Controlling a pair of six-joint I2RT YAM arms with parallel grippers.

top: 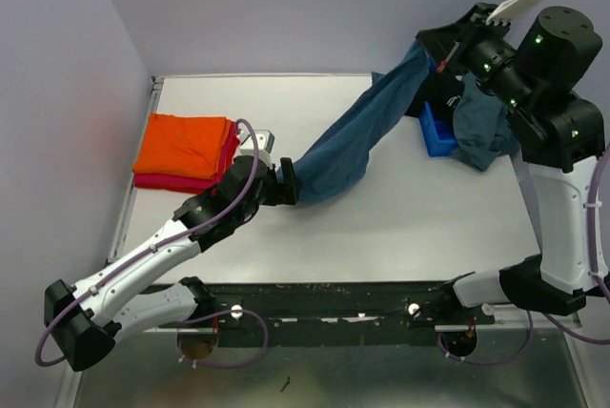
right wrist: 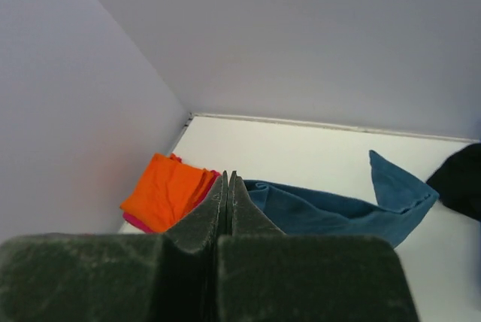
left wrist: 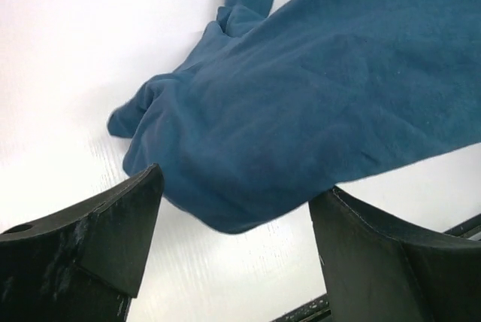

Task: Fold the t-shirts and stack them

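A dark teal t-shirt stretches slantwise from the table's middle up to my raised right gripper. That gripper is shut, and the shirt's top end hangs from it; the pinch itself is hidden. My left gripper sits low at the shirt's bottom end, with its jaws wide open. In the left wrist view the teal t-shirt hangs between the open left gripper's jaws, not yet gripped. A folded orange t-shirt rests on a folded crimson t-shirt at the left.
A blue plastic bin stands at the back right, with a grey-blue t-shirt draped over it below the right arm. A dark cloth shows at the right edge of the right wrist view. Walls close the left and back sides.
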